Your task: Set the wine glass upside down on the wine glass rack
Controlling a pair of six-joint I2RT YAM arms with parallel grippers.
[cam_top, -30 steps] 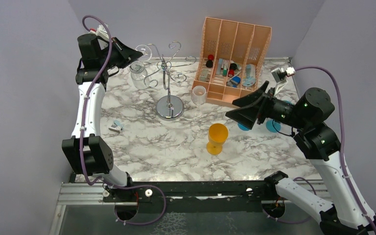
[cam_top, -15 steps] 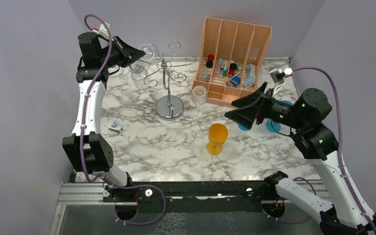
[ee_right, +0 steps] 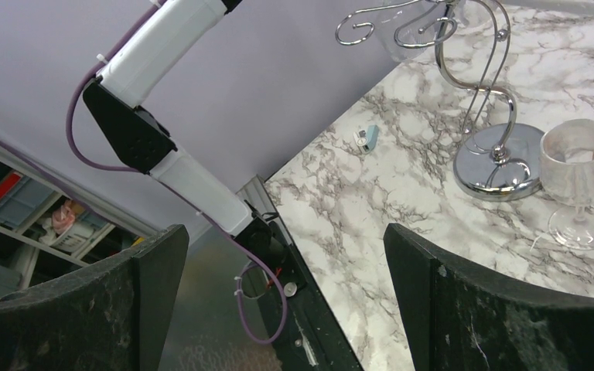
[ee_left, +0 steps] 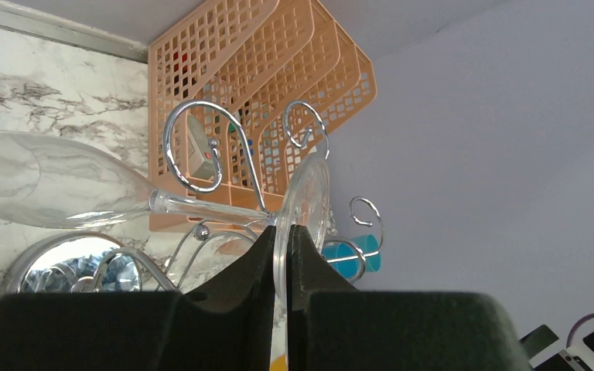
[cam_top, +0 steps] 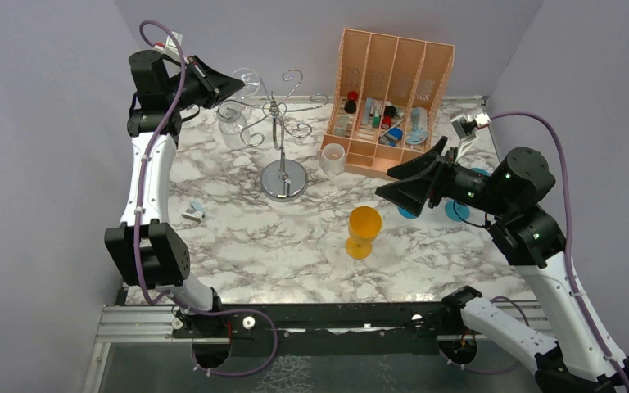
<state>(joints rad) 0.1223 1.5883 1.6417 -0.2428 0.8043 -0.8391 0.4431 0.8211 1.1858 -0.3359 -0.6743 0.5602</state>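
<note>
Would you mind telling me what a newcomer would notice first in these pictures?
Probably the left end effector, high at the far left, pinching the foot of a clear wine glass held upside down beside the curled arms of the silver wine glass rack. Next, the orange goblet standing alone in the middle and the orange slotted organiser at the back right.

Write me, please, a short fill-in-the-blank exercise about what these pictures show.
1. The left gripper, not the ___ one, is shut on the foot of the clear wine glass.
2. The jaws of the right gripper stand ___, with nothing between them.
3. The goblet standing upright on the marble table is ___ in colour.
Missing words: right; open; orange.
</note>
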